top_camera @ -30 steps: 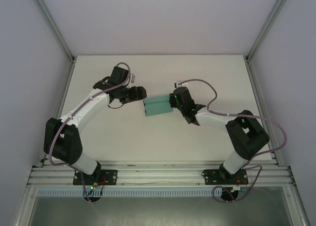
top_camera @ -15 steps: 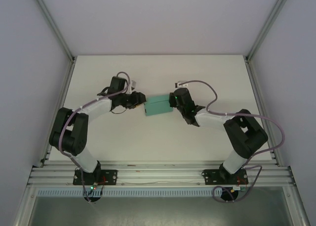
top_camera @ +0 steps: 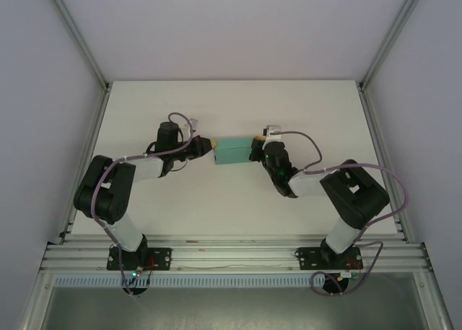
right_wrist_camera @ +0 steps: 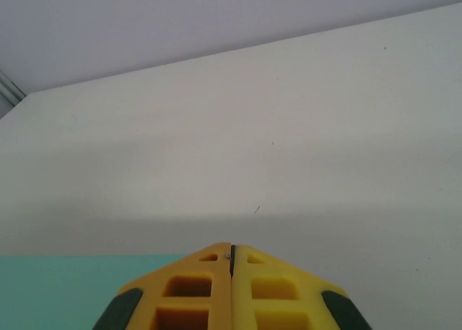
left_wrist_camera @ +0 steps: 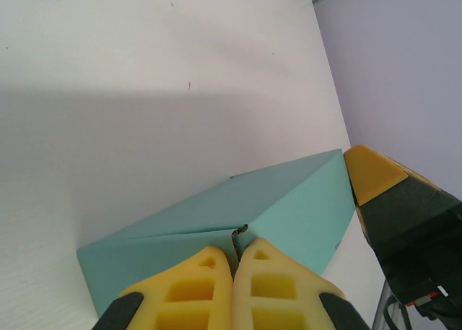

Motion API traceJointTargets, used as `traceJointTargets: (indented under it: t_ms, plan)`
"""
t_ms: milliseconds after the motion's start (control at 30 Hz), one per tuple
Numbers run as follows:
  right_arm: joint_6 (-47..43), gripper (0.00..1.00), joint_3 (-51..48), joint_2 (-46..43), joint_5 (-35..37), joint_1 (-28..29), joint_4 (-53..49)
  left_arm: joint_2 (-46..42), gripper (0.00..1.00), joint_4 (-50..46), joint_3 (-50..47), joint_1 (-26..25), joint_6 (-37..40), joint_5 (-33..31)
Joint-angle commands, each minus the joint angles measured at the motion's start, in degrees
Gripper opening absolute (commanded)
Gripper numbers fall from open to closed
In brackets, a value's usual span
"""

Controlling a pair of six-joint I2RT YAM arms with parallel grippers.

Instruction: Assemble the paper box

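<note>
The box (top_camera: 232,152) looks nearly done to me: it sits as a closed teal block at the centre of the tabletop (top_camera: 231,207), though I can't tell whether its end flaps are tucked home. My left hand (top_camera: 208,145) comes in from the left, fingers pressed together, tips against the box's left end. My right hand (top_camera: 255,144), likewise pressed together, meets the right end. Both arms lie low, elbows bent outward, forearms converging on the box.
</note>
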Motion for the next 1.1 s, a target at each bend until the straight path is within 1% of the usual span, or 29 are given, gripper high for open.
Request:
traceJointTargets:
  t_ms: [0,33,133,200,233,267,300,333,367,467,567,667,700,733,767,833,867,900,1000,1067]
  plan:
    - [-1.62,0.09,-0.26,4.43,-9.60,1.35,-32.31,4.48,0.00,-18.69,-1.52,-3.46,5.31,-5.63]
    - [-1.16,0.13,2.02,3.89,-9.71,1.32,-35.64,4.11,0.00,-19.71,-0.28,-3.48,5.17,-5.67]
    - [1.02,0.17,8.92,1.95,-10.20,0.97,-44.74,4.00,0.00,-24.24,4.31,-3.50,5.56,-6.00]
    - [2.70,0.26,13.38,0.63,-10.97,0.46,-50.34,4.02,0.00,-29.11,8.01,-3.42,6.74,-7.10]
    - [3.35,0.30,15.62,0.12,-10.78,0.27,-53.09,3.88,0.06,-30.73,9.33,-3.48,7.21,-7.39]
    - [3.48,0.34,17.48,-0.41,-10.86,0.10,-55.38,3.46,0.21,-32.31,10.57,-3.49,7.72,-7.91]
    - [4.11,0.37,19.09,-0.74,-10.38,-0.03,-57.10,2.94,0.26,-33.22,11.35,-3.44,8.11,-8.20]
    - [4.80,0.38,20.72,-1.01,-9.91,-0.24,-58.55,2.34,0.27,-33.83,12.08,-3.46,8.55,-8.30]
    - [4.86,0.39,22.07,-1.18,-10.13,-0.38,-59.80,1.75,0.30,-35.08,12.91,-3.46,8.90,-8.87]
    - [5.35,0.44,25.29,-1.44,-9.31,-0.82,-61.85,0.72,0.47,-36.66,14.69,-3.42,9.91,-9.41]
    - [5.78,0.47,27.64,-1.81,-8.87,-1.58,-62.46,0.14,0.60,-37.62,16.26,-3.50,10.32,-9.98]
    - [5.77,0.50,29.82,-2.20,-9.67,-3.07,-62.81,0.03,0.68,-38.89,18.41,-3.45,10.96,-11.20]
    - [5.66,0.51,30.57,-2.50,-10.72,-3.69,-62.92,0.05,0.73,-39.16,19.13,-3.34,11.29,-11.42]
    - [5.44,0.52,30.99,-2.85,-11.38,-4.24,-62.71,0.00,0.84,-39.28,19.81,-3.28,11.40,-11.73]
    - [5.20,0.54,31.41,-3.24,-12.02,-4.78,-62.29,-0.17,0.91,-39.29,20.51,-3.11,11.52,-11.80]
    - [3.33,0.56,32.01,-3.99,-13.60,-5.40,-61.30,-0.21,1.00,-39.37,21.84,-2.86,11.76,-12.23]
    - [2.00,0.60,32.34,-4.38,-14.08,-5.53,-60.92,-0.19,1.00,-39.27,22.42,-2.74,11.98,-12.16]
    - [0.23,0.61,32.86,-4.58,-14.91,-5.61,-60.85,-0.06,1.00,-39.49,23.00,-2.57,12.09,-12.18]
    - [-4.54,0.64,34.59,-4.70,-16.78,-5.90,-62.17,0.68,1.00,-39.42,24.23,-2.35,12.02,-11.25]
    - [-5.60,0.64,35.80,-4.24,-16.81,-6.14,-63.59,1.32,1.00,-40.35,24.89,-2.30,12.24,-10.33]
